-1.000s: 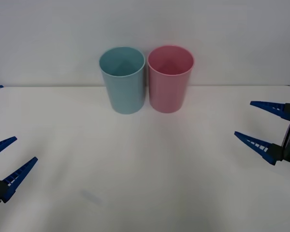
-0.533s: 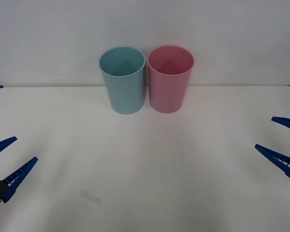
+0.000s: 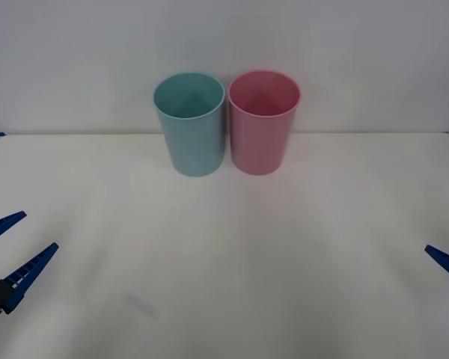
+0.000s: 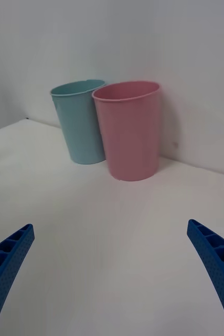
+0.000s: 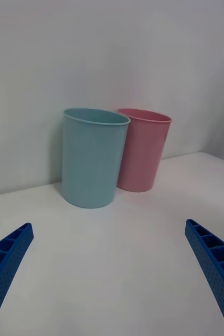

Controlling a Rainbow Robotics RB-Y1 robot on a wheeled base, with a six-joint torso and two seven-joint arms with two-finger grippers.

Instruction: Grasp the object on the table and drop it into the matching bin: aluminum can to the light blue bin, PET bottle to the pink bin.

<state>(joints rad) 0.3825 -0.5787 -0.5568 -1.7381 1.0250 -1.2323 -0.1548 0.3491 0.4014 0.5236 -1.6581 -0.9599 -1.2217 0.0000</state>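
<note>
left gripper (image 3: pixel 6 247): spread, empty, low at table (image 3: pixel 224 284) edge | right gripper (image 4: pixel 112 273): spread, empty | light blue bin (image 3: pixel 190 123), pink bin (image 3: pixel 263 121): upright, touching | can: likely light, dentable, slippery; mid-body grasp advised

Soft, even, bright light was cast from overhead. Faint shadows were thrown behind the light blue bin (image 3: pixel 190 124) and pink bin (image 3: pixel 263 122), toward twelve o'clock. No glare was seen on the table (image 3: pixel 232 262); focus was held throughout.

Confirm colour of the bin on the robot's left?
Light blue bin, pale teal-blue, plain; clearest in the left wrist view.
</note>
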